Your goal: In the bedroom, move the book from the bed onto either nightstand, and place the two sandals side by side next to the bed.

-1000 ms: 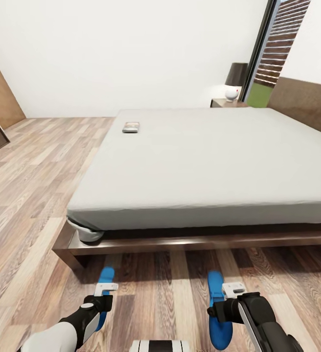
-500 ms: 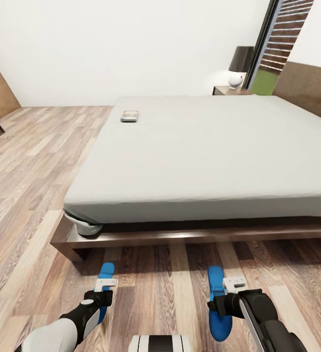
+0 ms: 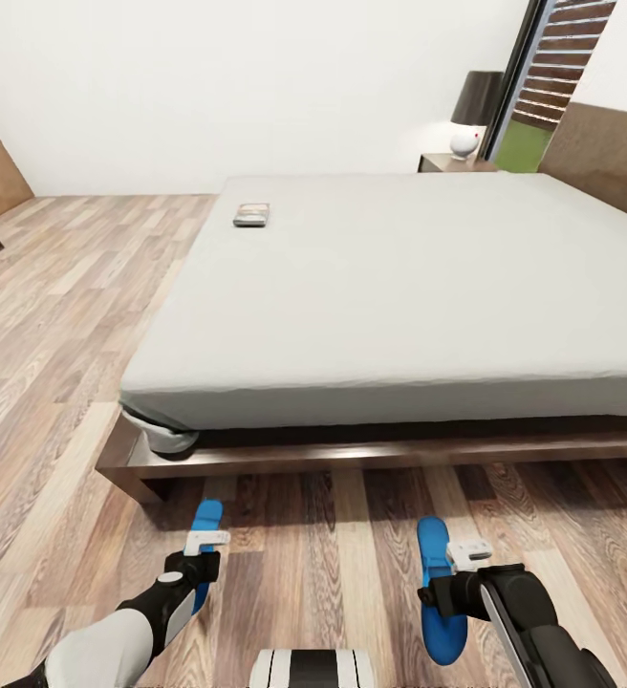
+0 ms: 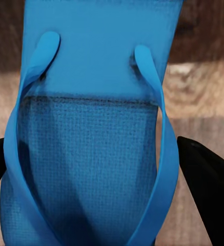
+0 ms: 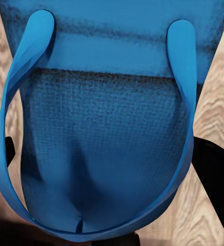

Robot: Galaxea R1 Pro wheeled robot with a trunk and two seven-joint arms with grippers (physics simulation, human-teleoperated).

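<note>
In the head view each hand holds a bright blue sandal above the wood floor, in front of the bed's [image 3: 399, 287] near side. My left gripper [image 3: 202, 562] is shut on the left sandal [image 3: 207, 516]. My right gripper [image 3: 455, 581] is shut on the right sandal [image 3: 434, 541]. The left wrist view has that sandal [image 4: 91, 128] between dark fingers [image 4: 206, 177], and the right wrist view has its sandal [image 5: 106, 128] held the same way. The small book [image 3: 251, 214] lies on the mattress near its far left corner. A dark nightstand [image 3: 443, 162] stands beyond the bed at the back right.
A dark-shaded lamp [image 3: 476, 100] with a white base stands on the nightstand, beside a tall window [image 3: 543, 86]. The brown headboard [image 3: 610, 158] runs along the right. The dark bed frame [image 3: 352, 457] juts out low ahead of the sandals. Wood floor stretches to the left.
The whole view has shifted, so the camera has moved a little closer to the bed. Both sandals stay gripped, and the right one now sits slightly further right.
</note>
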